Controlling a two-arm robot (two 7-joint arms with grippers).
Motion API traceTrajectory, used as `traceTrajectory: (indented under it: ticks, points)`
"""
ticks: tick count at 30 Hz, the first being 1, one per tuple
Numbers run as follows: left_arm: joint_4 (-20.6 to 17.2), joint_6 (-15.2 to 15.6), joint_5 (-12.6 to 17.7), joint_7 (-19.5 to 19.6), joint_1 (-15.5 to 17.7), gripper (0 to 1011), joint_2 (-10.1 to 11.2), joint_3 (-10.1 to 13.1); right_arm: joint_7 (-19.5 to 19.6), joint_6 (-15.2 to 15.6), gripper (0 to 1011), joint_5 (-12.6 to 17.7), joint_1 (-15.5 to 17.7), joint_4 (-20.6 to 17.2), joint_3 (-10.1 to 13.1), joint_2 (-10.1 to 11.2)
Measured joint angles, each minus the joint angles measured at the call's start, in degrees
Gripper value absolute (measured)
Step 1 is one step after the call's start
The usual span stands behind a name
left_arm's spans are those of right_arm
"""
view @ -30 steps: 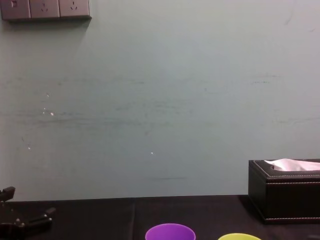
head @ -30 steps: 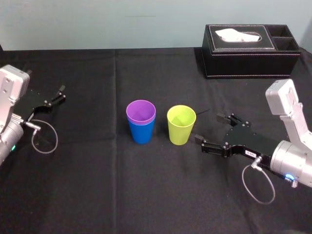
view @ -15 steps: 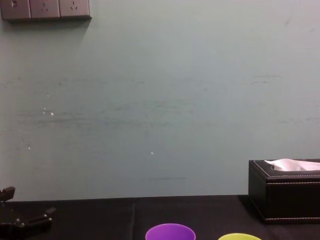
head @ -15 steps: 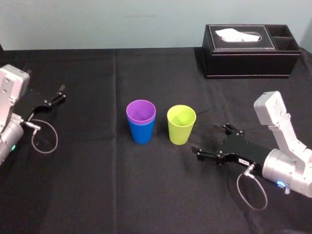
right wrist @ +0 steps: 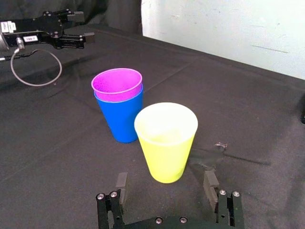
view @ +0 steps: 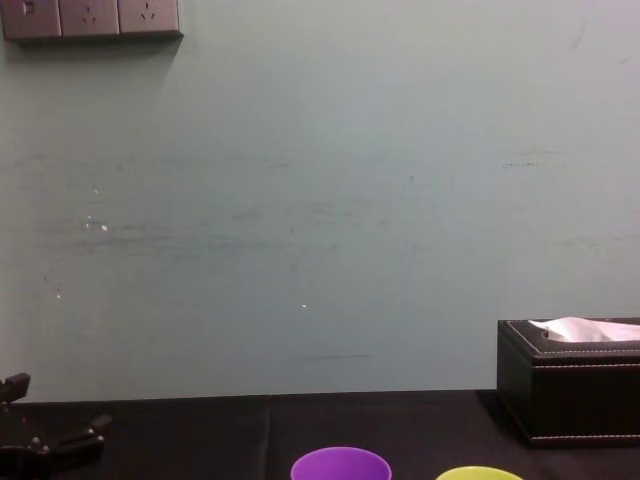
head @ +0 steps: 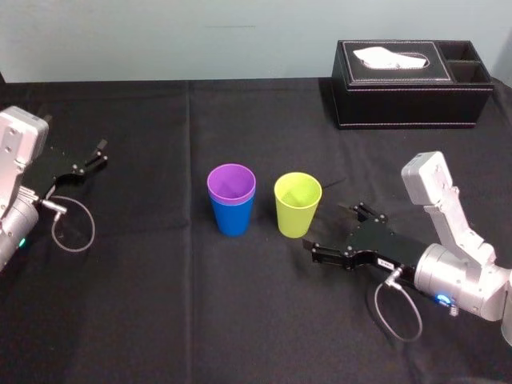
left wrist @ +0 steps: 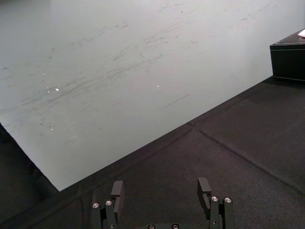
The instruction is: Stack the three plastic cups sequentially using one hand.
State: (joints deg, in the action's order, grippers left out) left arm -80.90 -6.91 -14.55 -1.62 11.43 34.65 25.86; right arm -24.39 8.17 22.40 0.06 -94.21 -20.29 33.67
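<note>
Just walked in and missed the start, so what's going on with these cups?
The purple cup sits nested in the blue cup on the black table. The lime yellow-green cup stands alone beside them. The right gripper, open, is low on that cup's right, aimed at it, not touching. The left gripper is parked open at the table's left side.

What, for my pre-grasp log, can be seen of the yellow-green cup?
The yellow-green cup is a smooth, tapered tumbler, plastic by its look, empty, upright on the black cloth. It stands apart, right of the purple cup nested in the blue cup. The right gripper, open, lies close beside it, not gripping.
</note>
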Motion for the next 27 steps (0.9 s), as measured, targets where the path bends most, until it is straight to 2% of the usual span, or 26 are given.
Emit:
traceTrajectory:
  ticks: [16,27]
  points:
    - [0.0,0.0,0.0,0.0,0.0,1010,0.0,0.0,0.3,-0.2,1003,-3.1,-2.4,2.5,-1.2,-2.5]
    - [0.0,0.0,0.0,0.0,0.0,1010,0.0,0.0,0.1,-0.1,1003,-4.0,-3.7,3.8,-1.5,-3.9]
